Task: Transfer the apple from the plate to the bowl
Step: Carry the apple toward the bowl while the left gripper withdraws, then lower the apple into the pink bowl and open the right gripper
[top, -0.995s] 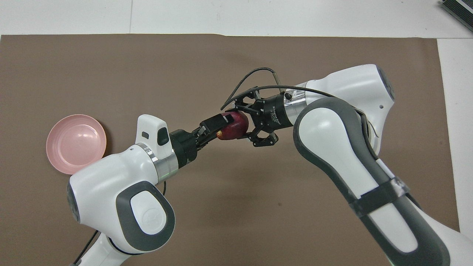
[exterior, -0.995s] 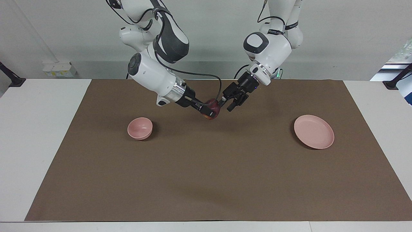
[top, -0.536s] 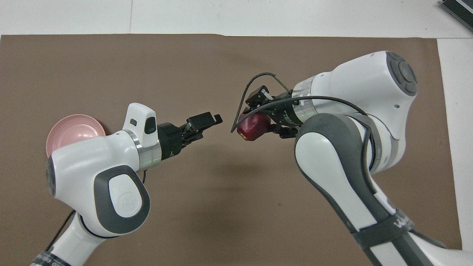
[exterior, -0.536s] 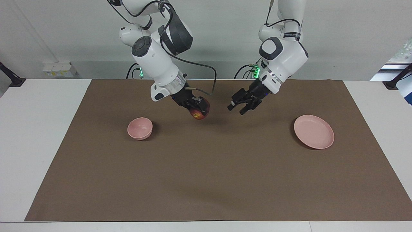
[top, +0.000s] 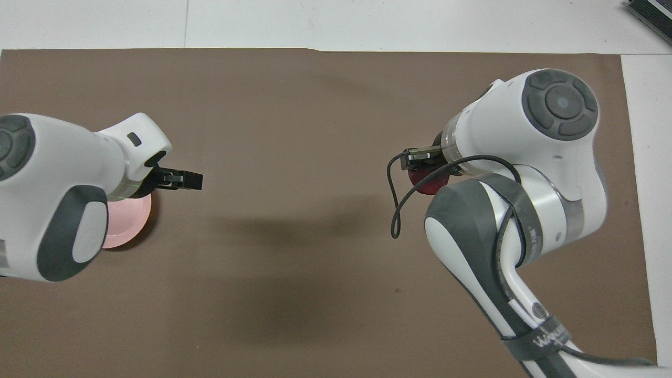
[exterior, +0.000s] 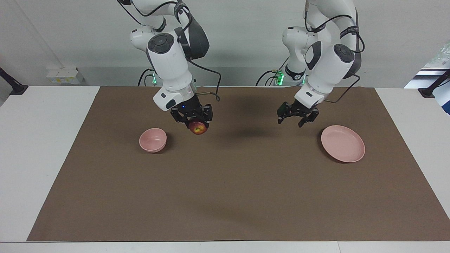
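My right gripper (exterior: 197, 121) is shut on the dark red apple (exterior: 198, 128) and holds it in the air over the mat, beside the small pink bowl (exterior: 153, 139). The bowl stands empty on the mat toward the right arm's end. My left gripper (exterior: 291, 122) is open and empty, in the air over the mat beside the wide pink plate (exterior: 342, 143), which is empty. In the overhead view the apple (top: 428, 185) shows partly under the right gripper (top: 420, 167). There the left arm covers most of the plate (top: 128, 223), the left gripper (top: 185, 180) points toward mid-table, and the bowl is hidden.
A brown mat (exterior: 225, 189) covers most of the white table (exterior: 42, 147). Only the bowl and the plate stand on it.
The apple was between both grippers over mid-table. The left gripper has drawn back toward the plate. The right gripper has swung the apple toward the bowl and now points down.
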Available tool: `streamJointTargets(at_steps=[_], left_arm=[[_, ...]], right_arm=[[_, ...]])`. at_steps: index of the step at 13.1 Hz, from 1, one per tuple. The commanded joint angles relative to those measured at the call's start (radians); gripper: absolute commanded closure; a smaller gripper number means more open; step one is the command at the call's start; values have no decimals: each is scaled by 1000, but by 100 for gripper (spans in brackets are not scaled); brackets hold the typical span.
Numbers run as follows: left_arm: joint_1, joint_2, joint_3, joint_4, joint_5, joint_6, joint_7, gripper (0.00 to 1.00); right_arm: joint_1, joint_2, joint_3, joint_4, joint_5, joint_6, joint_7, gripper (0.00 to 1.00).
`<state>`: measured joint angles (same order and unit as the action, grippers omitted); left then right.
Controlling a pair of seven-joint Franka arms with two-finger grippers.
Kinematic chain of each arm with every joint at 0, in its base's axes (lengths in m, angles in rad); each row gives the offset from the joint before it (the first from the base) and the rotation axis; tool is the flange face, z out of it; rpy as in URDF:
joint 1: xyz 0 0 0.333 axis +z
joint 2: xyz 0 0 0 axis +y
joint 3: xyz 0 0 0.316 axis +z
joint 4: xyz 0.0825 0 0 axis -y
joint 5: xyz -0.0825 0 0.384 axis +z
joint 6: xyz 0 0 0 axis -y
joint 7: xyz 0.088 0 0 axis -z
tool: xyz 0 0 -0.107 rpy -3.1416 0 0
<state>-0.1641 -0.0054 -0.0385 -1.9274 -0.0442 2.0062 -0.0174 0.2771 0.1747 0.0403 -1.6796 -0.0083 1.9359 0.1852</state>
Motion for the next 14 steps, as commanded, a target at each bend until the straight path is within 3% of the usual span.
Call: streamJointTargets(at_steps=[1, 8, 14], left_arm=[[85, 28, -9, 178, 30, -170, 86, 0], [195, 33, -3, 473, 52, -475, 175, 0], [193, -1, -9, 453, 44, -501, 168, 0]], right_arm=[[-65, -52, 9, -69, -32, -6, -123, 81], [-202, -176, 7, -409, -33, 236, -312, 81], [-245, -175, 7, -583, -36, 432, -354, 81]])
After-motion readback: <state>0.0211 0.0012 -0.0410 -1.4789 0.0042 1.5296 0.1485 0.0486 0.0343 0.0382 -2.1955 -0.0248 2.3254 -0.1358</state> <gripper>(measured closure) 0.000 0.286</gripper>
